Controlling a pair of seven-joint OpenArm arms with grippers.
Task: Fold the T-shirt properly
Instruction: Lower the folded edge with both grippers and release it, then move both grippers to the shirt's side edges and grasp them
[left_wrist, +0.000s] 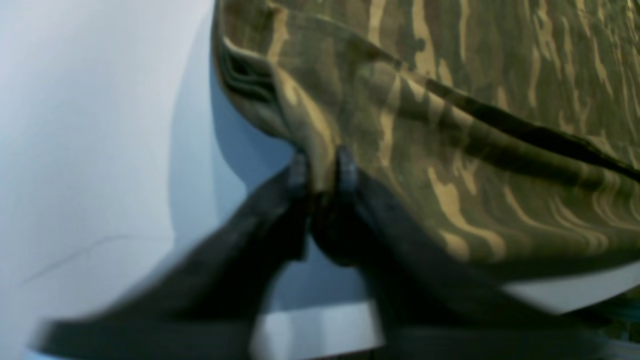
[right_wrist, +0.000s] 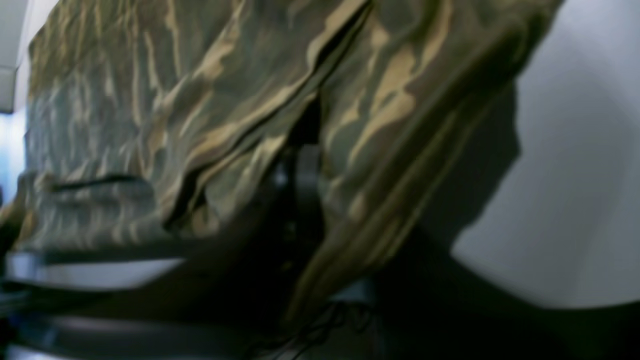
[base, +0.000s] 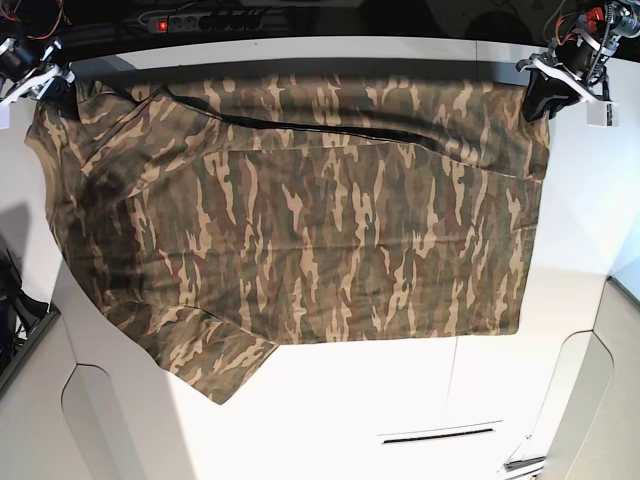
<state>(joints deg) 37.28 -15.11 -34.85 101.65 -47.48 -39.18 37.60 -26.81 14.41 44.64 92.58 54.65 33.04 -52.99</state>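
The camouflage T-shirt lies spread across the white table, one sleeve pointing to the near left. My left gripper is shut on a pinch of its edge, with both dark fingertips pressed on the cloth. In the base view it holds the far right corner. My right gripper is blurred and half wrapped in the T-shirt, and it looks shut on the cloth. In the base view it holds the far left corner. The T-shirt's far edge is raised between the two grippers.
A black power strip with a red light lies beyond the table's far edge. A dark slot is cut in the table near the front. Table cut-outs curve at the near left and near right.
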